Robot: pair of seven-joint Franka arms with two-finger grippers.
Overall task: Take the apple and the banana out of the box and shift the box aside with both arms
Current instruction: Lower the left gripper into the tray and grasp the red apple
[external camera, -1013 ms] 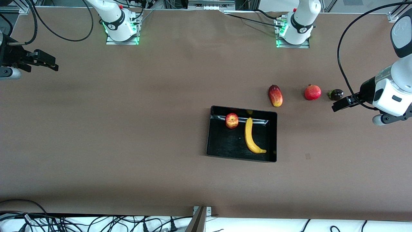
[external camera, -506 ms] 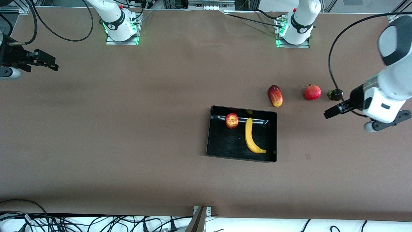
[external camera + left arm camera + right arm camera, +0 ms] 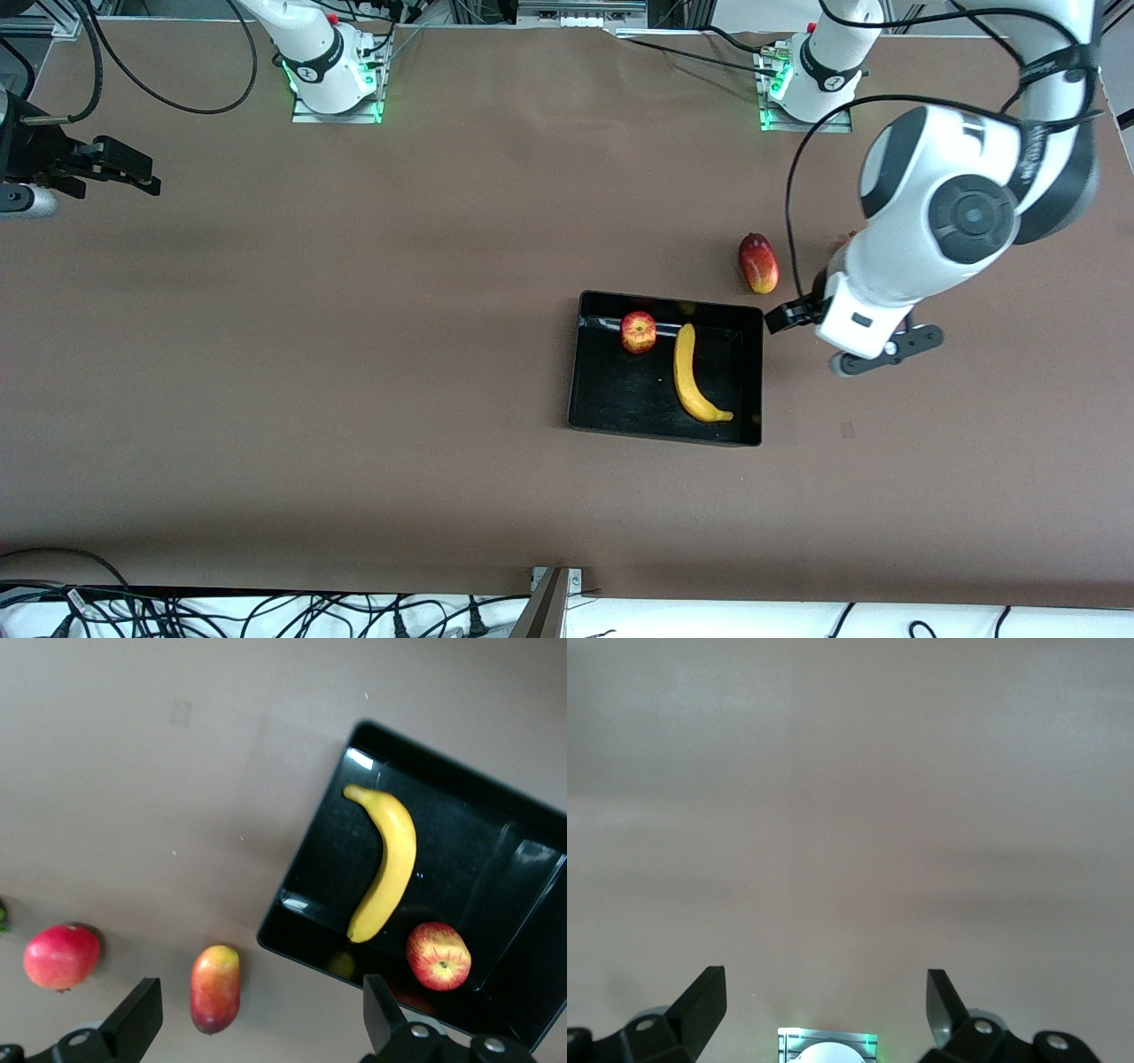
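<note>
Reaching for the first fruit, the left gripper [image 3: 780, 316] hung beside the box [image 3: 585, 390], jaws spread; next, descend over the banana [image 3: 689, 377]. The right gripper [image 3: 120, 170] waited, jaws spread.

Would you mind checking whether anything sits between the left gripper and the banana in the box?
Nothing visible does. The open left gripper hangs beside the box wall; the banana lies uncovered, with the mango off to one side.

Even overhead light — soft shadows.

Brown table [image 3: 354, 354], tangled black cables [image 3: 266, 611] along its near edge
</note>
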